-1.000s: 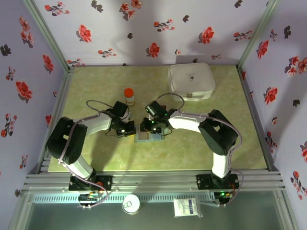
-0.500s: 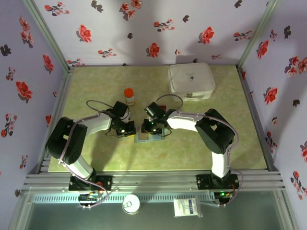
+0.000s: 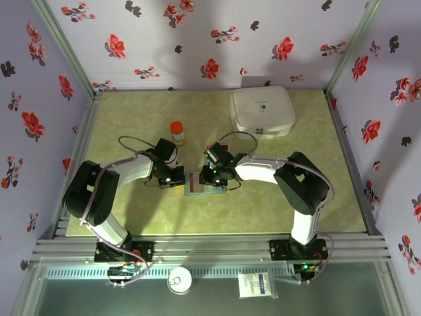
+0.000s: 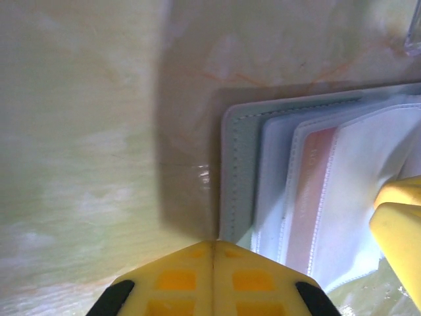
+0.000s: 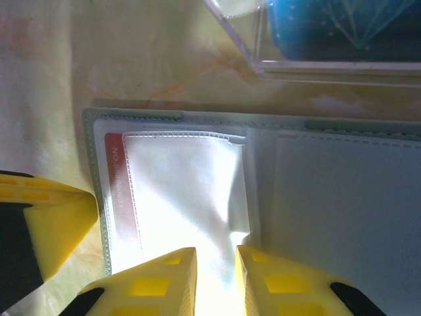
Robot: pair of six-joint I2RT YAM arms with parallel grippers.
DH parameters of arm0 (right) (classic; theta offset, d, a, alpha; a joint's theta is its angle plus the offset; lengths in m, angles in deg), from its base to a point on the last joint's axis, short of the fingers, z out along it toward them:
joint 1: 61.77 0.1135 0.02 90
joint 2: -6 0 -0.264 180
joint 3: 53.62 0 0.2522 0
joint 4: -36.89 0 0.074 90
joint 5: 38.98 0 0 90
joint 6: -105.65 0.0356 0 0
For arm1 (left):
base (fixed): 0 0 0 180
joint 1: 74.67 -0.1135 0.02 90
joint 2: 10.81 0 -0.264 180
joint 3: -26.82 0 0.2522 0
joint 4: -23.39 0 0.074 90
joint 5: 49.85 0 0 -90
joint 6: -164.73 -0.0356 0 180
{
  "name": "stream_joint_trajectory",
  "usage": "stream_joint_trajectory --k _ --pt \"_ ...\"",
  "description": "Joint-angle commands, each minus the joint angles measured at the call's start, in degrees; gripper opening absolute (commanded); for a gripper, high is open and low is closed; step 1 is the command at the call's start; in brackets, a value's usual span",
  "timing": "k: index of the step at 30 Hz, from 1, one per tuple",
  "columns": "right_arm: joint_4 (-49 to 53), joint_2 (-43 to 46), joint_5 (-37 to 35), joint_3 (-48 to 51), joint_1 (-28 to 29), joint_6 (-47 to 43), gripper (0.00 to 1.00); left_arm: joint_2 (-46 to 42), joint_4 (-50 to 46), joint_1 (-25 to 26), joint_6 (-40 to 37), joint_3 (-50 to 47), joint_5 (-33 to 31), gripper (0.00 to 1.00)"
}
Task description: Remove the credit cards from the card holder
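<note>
The grey-blue card holder [image 3: 197, 184] lies open on the table between both grippers. Its clear sleeves show in the wrist views, and a red credit card [image 5: 114, 186] sits inside the outer sleeve [image 4: 314, 197]. My left gripper [image 4: 214, 245] is shut, with its tip pressed at the card holder's [image 4: 238, 178] near corner. My right gripper [image 5: 216, 263] stands over the left panel with its jaws a narrow gap apart, and a puckered clear sleeve [image 5: 191, 197] is beneath them. The left gripper [image 3: 176, 176] and right gripper [image 3: 214, 176] face each other across the holder.
A clear plastic case [image 5: 329, 39] with something blue inside lies just beyond the card holder [image 5: 342, 197]. An orange-capped bottle [image 3: 177, 131] stands behind the left gripper. A large white rounded box [image 3: 262, 110] sits at the back right.
My right gripper has shifted slightly right and toward the near edge, its jaws narrowing a little over the sleeve. More of the holder's left panel shows. The left gripper has stayed put.
</note>
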Motion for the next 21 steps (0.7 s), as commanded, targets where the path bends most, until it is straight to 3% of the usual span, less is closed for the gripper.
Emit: stream_joint_trajectory --k 1,9,14,21 --pt "-2.3 0.8 1.8 2.2 -1.2 -1.1 0.23 -2.3 -3.4 -0.2 -1.8 1.6 -1.8 0.0" --pt "-7.1 -0.5 4.6 4.8 -2.6 -0.3 0.19 -5.6 -3.4 -0.4 -0.6 3.5 0.8 0.01" --pt "-9.4 -0.6 5.7 6.5 -3.5 0.3 0.17 -5.0 4.1 0.0 4.2 1.7 7.4 0.16" --pt "-11.1 -0.9 7.1 8.0 -4.3 -0.2 0.14 -2.8 8.1 0.8 6.6 0.5 7.9 0.25"
